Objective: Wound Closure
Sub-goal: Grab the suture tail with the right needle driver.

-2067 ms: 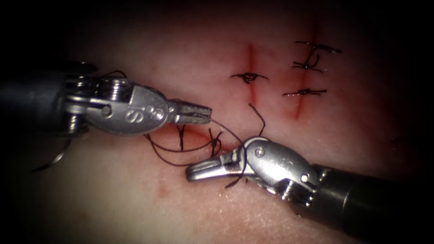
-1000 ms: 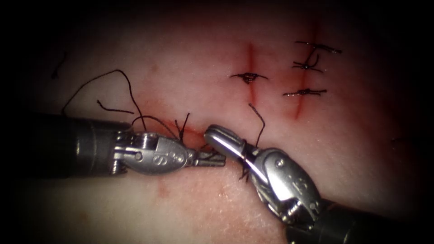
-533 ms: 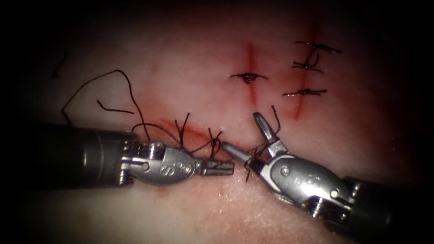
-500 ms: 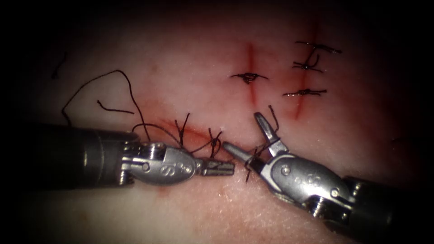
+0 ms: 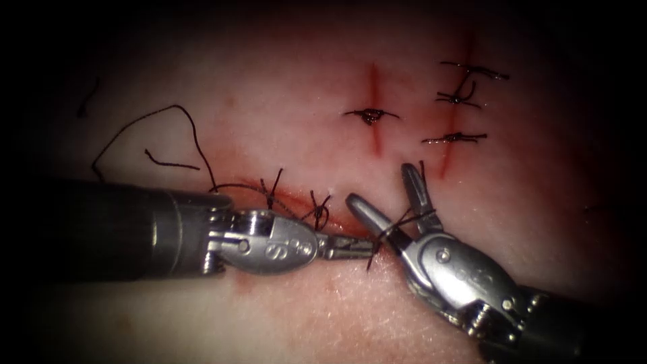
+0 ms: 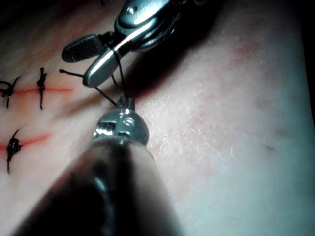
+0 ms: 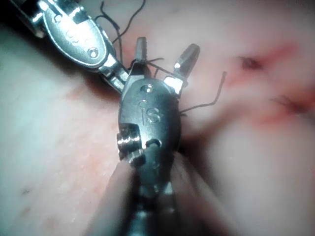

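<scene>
Loose thread [image 5: 145, 131] lies on tissue [image 5: 283, 87] at far left. Left gripper [image 5: 367, 248] clamped on thread at right end of horizontal cut [image 5: 296, 200]. Right gripper [image 5: 384, 192] spread wide, thread draped across both jaws near hinge, gripping nothing. Tied stitches [image 5: 371, 114] sit further right. Needle location: cannot tell.

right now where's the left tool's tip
In the endoscope view the left tool lies low and central, its shut jaws holding thread just left of the right tool, whose open jaws straddle that strand.
</scene>
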Robot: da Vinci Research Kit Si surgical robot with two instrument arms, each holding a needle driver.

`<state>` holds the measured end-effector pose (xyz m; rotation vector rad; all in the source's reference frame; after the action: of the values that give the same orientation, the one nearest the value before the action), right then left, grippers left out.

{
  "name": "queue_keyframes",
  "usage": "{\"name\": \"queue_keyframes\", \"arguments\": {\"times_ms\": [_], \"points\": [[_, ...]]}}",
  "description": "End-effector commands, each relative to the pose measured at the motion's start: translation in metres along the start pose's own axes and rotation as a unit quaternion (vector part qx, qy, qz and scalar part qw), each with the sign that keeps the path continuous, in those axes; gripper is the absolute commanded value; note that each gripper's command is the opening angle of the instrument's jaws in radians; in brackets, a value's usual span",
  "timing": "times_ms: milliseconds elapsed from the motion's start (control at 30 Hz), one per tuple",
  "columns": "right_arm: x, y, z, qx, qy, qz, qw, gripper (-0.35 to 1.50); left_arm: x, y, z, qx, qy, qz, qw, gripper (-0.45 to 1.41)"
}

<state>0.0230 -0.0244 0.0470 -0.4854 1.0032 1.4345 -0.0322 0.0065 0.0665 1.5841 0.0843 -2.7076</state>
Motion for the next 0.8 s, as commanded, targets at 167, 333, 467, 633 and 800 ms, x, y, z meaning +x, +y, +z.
{"name": "queue_keyframes", "arguments": {"times_ms": [167,333,467,633,800], "points": [[-0.0002,0.0003,0.0009,-0.019,0.002,0.036,0.999,0.71,0.0003,-0.0006,0.0008,0.0,0.001,0.005,1.0,-0.45],[-0.0008,0.0019,0.0015,-0.031,-0.007,0.086,0.996,0.86,0.0013,-0.0014,0.001,-0.003,-0.001,0.013,1.0,-0.45],[-0.0011,0.0034,0.0013,-0.036,-0.004,0.118,0.992,0.89,0.002,-0.0018,0.0013,-0.007,-0.006,0.018,1.0,-0.45],[-0.0018,0.0041,0.001,-0.036,-0.012,0.148,0.988,0.83,0.0025,-0.002,0.0022,-0.01,-0.01,0.019,1.0,-0.45],[-0.0034,0.0043,0.0004,-0.052,-0.026,0.166,0.984,0.81,0.0026,-0.0021,0.0027,-0.018,-0.015,0.019,1.0,-0.45]]}}
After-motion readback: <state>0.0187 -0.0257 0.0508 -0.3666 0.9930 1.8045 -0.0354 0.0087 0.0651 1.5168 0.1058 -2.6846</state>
